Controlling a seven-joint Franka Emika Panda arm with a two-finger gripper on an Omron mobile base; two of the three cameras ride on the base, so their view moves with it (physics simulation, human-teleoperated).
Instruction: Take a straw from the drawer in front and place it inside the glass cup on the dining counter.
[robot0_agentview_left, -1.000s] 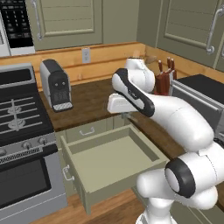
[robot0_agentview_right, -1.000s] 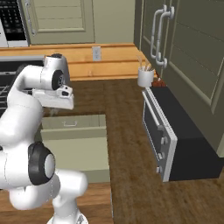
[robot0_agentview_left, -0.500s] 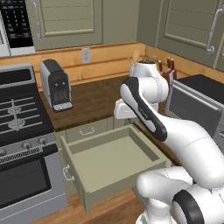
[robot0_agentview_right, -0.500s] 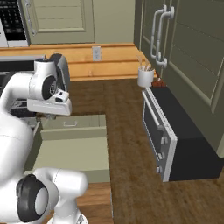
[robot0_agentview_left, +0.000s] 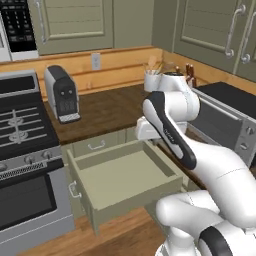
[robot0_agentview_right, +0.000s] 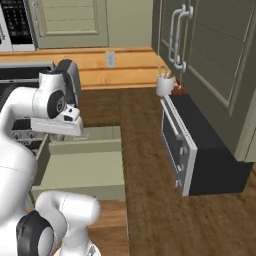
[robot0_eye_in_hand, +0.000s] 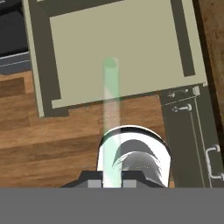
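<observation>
**One straw held above one open drawer**

In the hand view, a single straw (robot0_eye_in_hand: 111, 109), pale and greenish, is standing out from the gripper (robot0_eye_in_hand: 112, 183), whose two fingertips are pressing together on its lower end. The straw's far tip is lying over the pulled-out drawer (robot0_eye_in_hand: 39, 65), which is showing a bare floor. The drawer (robot0_agentview_left: 125, 175) is sitting open below the wood countertop (robot0_agentview_left: 107, 107) in the left base view. The fingertips themselves are cut off at the frame's bottom; the gripper is showing above the drawer in the right base view.
</observation>
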